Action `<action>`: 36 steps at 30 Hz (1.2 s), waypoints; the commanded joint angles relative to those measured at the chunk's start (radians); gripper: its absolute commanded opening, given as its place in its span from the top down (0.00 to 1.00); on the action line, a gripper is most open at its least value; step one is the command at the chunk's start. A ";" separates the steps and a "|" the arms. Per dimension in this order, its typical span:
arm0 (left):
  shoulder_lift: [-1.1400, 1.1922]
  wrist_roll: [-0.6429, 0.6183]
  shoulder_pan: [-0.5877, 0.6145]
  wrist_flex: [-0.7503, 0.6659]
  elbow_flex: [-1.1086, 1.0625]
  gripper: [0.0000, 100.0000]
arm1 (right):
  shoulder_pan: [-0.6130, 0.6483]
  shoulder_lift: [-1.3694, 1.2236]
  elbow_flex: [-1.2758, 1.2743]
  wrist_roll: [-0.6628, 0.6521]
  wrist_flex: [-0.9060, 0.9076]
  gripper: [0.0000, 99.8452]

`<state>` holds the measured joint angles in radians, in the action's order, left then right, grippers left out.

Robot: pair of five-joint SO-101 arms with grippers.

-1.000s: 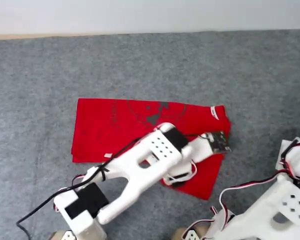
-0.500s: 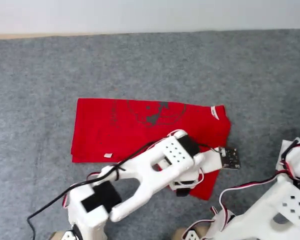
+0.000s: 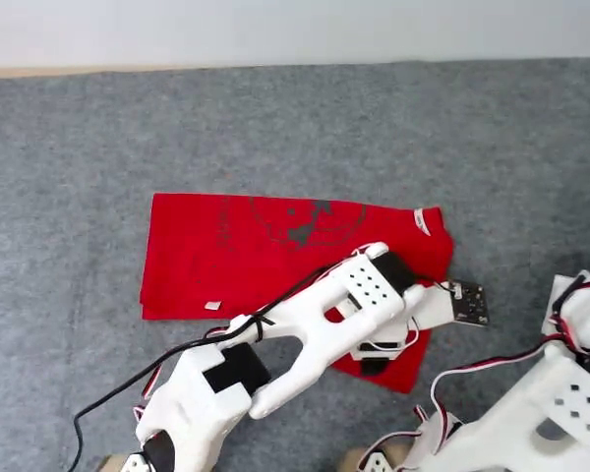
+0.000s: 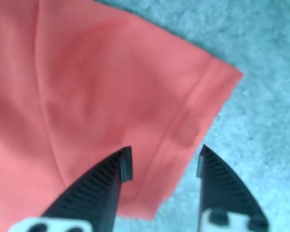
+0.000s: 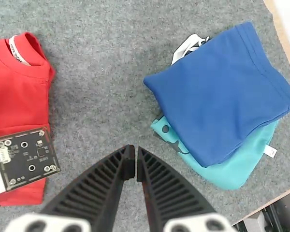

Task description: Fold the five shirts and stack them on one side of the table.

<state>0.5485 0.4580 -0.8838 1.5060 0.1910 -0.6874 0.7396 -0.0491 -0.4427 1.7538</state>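
Grey table [image 3: 275, 118], red shirt [image 4: 96, 87] under left pincer [image 4: 164, 159]

Red shirt [image 3: 206, 246] part-hidden under left arm [image 3: 320, 317], teal shirt [image 5: 232, 169] mostly under blue shirt [image 5: 222, 96]

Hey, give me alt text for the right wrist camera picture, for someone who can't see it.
The right gripper, jaws closed, hangs above grey table covering. To one side a folded blue shirt lies on a folded teal shirt; to the other, a red shirt with the other arm's circuit board over it.
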 commanded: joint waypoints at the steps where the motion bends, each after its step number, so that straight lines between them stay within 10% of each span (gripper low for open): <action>1: -0.011 0.008 -0.002 0.040 0.048 0.78 | -0.007 0.015 0.005 -0.006 0.035 0.99; 36: 0.101 0.043 -0.012 0.018 0.102 0.95 | -0.005 0.012 0.005 -0.006 0.027 0.99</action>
<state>0.6559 0.4933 -0.9053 1.5290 0.2662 -0.6874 0.7396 -0.0491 -0.4427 1.7538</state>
